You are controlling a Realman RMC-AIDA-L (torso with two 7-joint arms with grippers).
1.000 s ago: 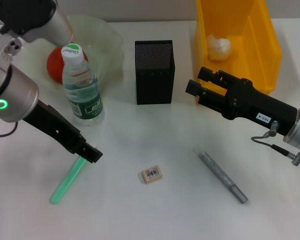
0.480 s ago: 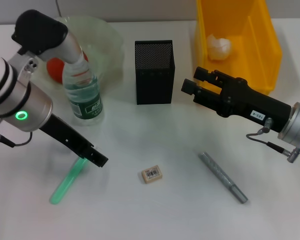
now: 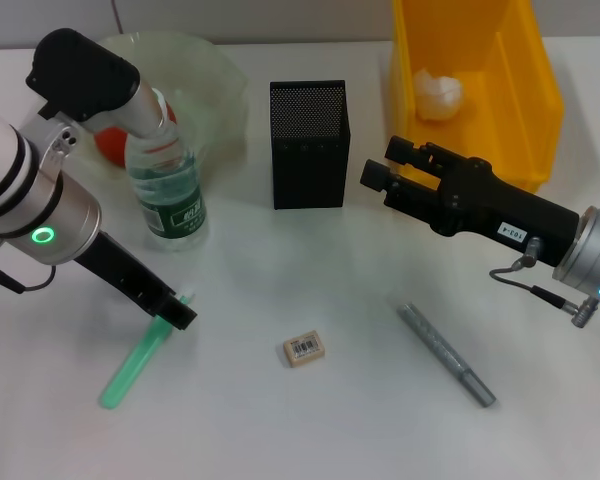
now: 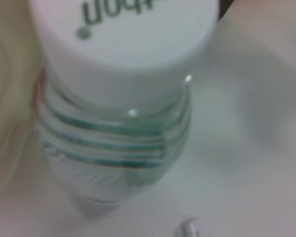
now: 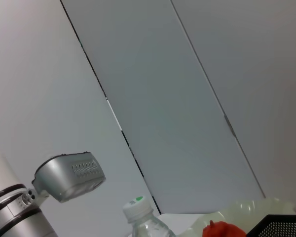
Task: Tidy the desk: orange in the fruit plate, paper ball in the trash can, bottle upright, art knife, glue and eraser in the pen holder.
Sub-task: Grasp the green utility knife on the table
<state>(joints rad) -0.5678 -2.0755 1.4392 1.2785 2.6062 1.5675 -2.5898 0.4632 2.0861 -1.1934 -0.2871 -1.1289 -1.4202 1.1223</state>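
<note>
One green glue stick (image 3: pixel 135 359) lies touching left gripper (image 3: pixel 180 312) fingers.

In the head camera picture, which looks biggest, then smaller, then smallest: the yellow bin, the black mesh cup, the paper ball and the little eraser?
1. yellow bin
2. black mesh cup
3. paper ball
4. eraser

The paper ball and eraser look close in size, and the eraser lies nearer the camera, so their order is unsure.

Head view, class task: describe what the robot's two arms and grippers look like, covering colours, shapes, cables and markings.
Both arms are silver-white cylinders with glowing ring lights, green on the left and blue on the right, and thin black cables. The left gripper is slim and black, below a white section with black bands. The right gripper is blocky and black, with a small white label.
</note>
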